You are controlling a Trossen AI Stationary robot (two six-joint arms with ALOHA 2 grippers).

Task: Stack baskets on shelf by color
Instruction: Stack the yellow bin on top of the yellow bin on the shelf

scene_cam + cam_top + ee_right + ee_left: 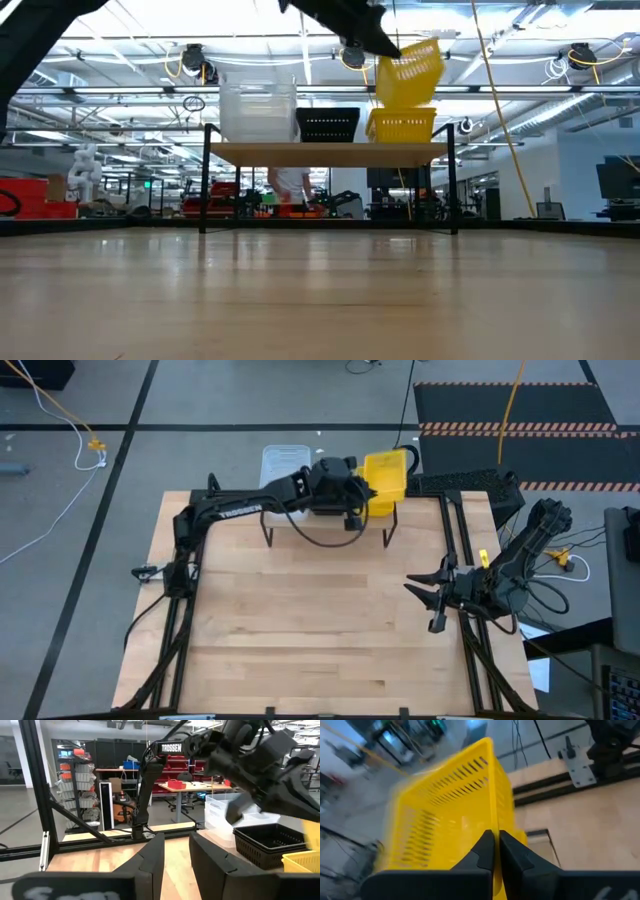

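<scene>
On the shelf [330,150] at the table's far edge stand a stack of clear baskets [258,110], a black basket [328,124] and a yellow basket [402,125], side by side on their bottoms. Above that yellow one hangs a second yellow basket [410,72], tilted, with my left gripper [365,488] shut on it. My right gripper [430,600] waits open near the table's right edge, nothing between its fingers [150,857]. My left gripper [496,836] pinches the upper edge of one wall [492,815] of the yellow basket, one finger [482,851] inside the basket and one outside. The fingers come slanting down from the table's left. The basket is lifted clear and tilted above the yellow basket on the shelf.
Black frame rails [460,530] run along the table's left and right edges. The shelf's thin legs [205,180] stand on the wood. The wide tabletop [320,620] lies in front of the shelf. Beyond the table the room holds desks and racks.
</scene>
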